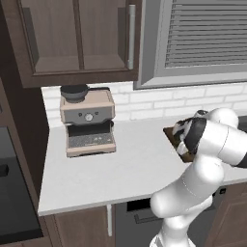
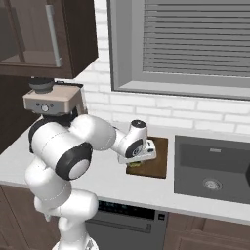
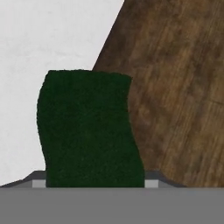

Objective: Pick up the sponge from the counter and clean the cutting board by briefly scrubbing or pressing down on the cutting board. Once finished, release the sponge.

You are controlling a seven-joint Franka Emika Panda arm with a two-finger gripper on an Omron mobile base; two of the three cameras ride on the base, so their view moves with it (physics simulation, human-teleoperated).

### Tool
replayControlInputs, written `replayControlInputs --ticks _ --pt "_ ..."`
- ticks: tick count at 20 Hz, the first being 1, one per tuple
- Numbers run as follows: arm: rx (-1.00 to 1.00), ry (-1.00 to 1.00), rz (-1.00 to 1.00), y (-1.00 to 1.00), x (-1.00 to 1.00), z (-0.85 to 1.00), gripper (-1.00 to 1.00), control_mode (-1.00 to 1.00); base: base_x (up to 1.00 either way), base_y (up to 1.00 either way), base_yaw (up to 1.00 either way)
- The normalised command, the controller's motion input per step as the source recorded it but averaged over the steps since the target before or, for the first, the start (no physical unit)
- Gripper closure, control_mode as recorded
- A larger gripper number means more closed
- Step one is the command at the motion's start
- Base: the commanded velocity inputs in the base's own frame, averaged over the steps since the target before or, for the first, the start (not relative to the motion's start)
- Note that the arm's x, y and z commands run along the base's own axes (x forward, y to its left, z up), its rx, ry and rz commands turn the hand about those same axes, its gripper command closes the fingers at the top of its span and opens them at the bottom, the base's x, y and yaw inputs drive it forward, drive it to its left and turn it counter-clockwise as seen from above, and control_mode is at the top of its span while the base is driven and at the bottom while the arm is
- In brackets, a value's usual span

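In the hand view the dark green sponge fills the space between my gripper's fingers, which press against its two sides. It sits low over the left edge of the dark brown cutting board, part of it above the off-white counter. From the right base camera, my gripper points down at the near left corner of the cutting board, with the sponge under it at the board's surface. In the left base view my forearm covers most of the cutting board.
A coffee machine stands at the back left of the counter. The dark sink basin lies right of the board. Brick wall and window run behind; the counter's front edge is close to the board.
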Motion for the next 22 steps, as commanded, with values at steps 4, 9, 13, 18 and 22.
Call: replayControlInputs --ticks 4,9,13,18,22 --pt "0.01 0.09 0.02 0.00 0.48 0.00 1.00 -1.00 0.00 0.00 0.00" --pt "0.00 0.14 0.02 0.02 0.69 -0.14 1.00 -1.00 0.00 0.00 0.00" --pt "0.00 0.10 0.00 0.00 0.75 -0.35 1.00 -1.00 0.00 0.00 0.00" --pt "0.00 0.08 0.01 0.03 0.68 -0.31 1.00 -1.00 0.00 0.00 0.00" --pt "0.08 0.01 0.12 0.29 0.39 -0.30 1.00 -1.00 0.00 0.00 0.00"
